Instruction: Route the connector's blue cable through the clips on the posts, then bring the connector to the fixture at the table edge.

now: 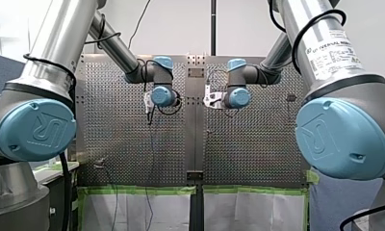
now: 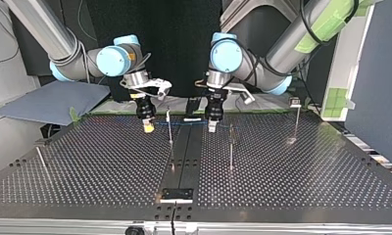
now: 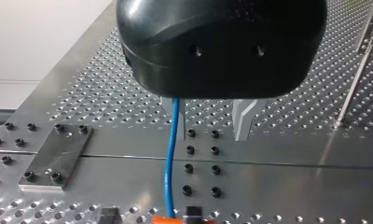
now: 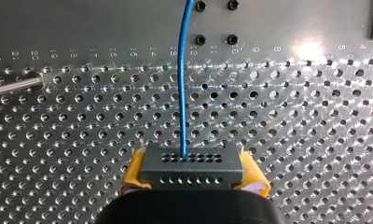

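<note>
Connector [image 4: 191, 163]: clamped between the yellow pads of my right gripper [image 4: 193, 179], high over the table [image 2: 86, 161].
Blue cable [image 4: 181, 93]: runs across to my left gripper [image 3: 210, 135], whose fingers stand apart, pinching nothing.
Progress: it seems early; the posts [image 2: 231, 152] and the fixture [image 2: 177, 194] are yet to do.

Quick tally, nothing fancy: two hands, left hand [image 2: 212, 128] and right hand [image 2: 147, 128]. One blue cable [image 4: 182, 93], one connector [image 4: 191, 168]. Four posts on the one worktop [image 2: 306, 186]: far-left post [image 2: 41, 157], centre-left post [image 2: 170, 128], centre-right post [image 2: 231, 149], right post [image 2: 296, 122]. One fixture [image 2: 177, 195], bottom centre of the frame.
</note>
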Controlling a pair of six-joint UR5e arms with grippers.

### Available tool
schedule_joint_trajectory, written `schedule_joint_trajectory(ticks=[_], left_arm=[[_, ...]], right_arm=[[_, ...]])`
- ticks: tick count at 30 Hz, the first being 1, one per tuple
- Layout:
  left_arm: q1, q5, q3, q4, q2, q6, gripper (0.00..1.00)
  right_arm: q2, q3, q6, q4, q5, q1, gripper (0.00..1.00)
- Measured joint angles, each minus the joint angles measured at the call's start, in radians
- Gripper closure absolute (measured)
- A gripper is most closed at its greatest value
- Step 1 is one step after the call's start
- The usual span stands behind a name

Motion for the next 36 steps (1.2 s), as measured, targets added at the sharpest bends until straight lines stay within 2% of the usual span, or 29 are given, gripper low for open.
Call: schedule_joint_trajectory(ticks=[3,5,6,8,9,10,16,17,19,20,36], left_arm=[[-0.001,-0.005,0.006,-0.001,0.0,0.0,0.49],[-0.001,-0.006,0.007,-0.002,0.0,0.0,0.63],[-0.002,-0.007,0.008,-0.002,0.0,-0.001,0.63],[-0.002,-0.007,0.008,-0.001,-0.001,-0.002,0.82],[-0.002,-0.007,0.008,0.0,-0.001,-0.002,0.82],[-0.003,-0.007,0.008,0.0,-0.001,-0.002,0.89],[-0.002,-0.008,0.009,0.004,-0.001,0.0,0.92],[0.0,-0.009,0.01,0.005,-0.001,-0.001,0.95],[0.001,-0.009,0.011,0.005,-0.001,-0.001,0.95],[0.002,-0.01,0.012,0.005,-0.001,-0.001,0.99],[-0.009,-0.038,0.017,0.001,-0.001,0.015,0.99]], right_arm=[[0.0,0.0,0.0,0.0,0.0,0.0,1.0],[0.0,0.0,0.0,-0.001,0.0,0.0,1.0],[0.0,0.0,0.0,-0.001,0.0,0.0,1.0],[0.0,0.0,0.0,-0.001,0.0,0.0,1.0],[0.0,0.0,0.0,-0.002,0.0,0.0,1.0],[0.0,0.0,0.0,-0.002,0.0,0.0,1.0],[0.001,0.0,0.0,-0.003,0.0,-0.001,1.0],[0.001,0.0,0.0,-0.003,0.0,-0.001,1.0],[0.001,0.0,0.0,-0.003,0.0,-0.001,1.0],[0.001,0.0,0.0,-0.003,0.0,-0.001,1.0],[0.002,0.0,-0.002,0.001,0.0,-0.001,1.0]])
